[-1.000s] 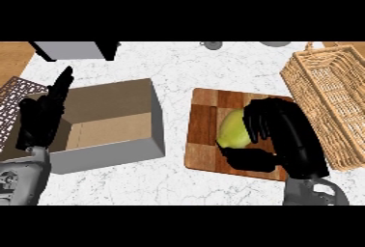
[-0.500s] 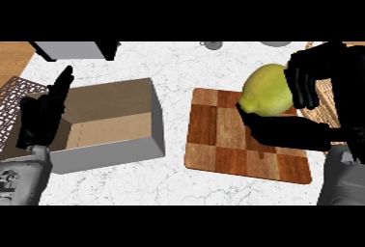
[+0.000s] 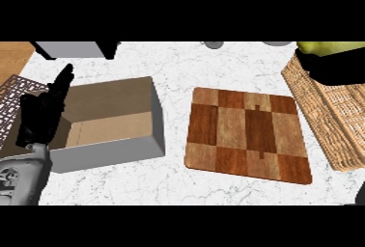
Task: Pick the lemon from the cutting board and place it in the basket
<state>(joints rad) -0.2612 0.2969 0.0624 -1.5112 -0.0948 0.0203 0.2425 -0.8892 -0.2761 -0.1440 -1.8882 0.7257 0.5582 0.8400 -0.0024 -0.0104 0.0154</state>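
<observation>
At the left edge the black left hand is resting with fingers straight, over the rim of the open grey-walled cardboard box, with the bare chequered wooden cutting board lying mid-bench on the white marbled bench. At top right the black right hand is curling round the yellow-green lemon, holding it above the far end of the woven wicker basket. To finish well, it should be carrying the fruit fully over the basket before lowering and opening; nothing is standing in the way.
</observation>
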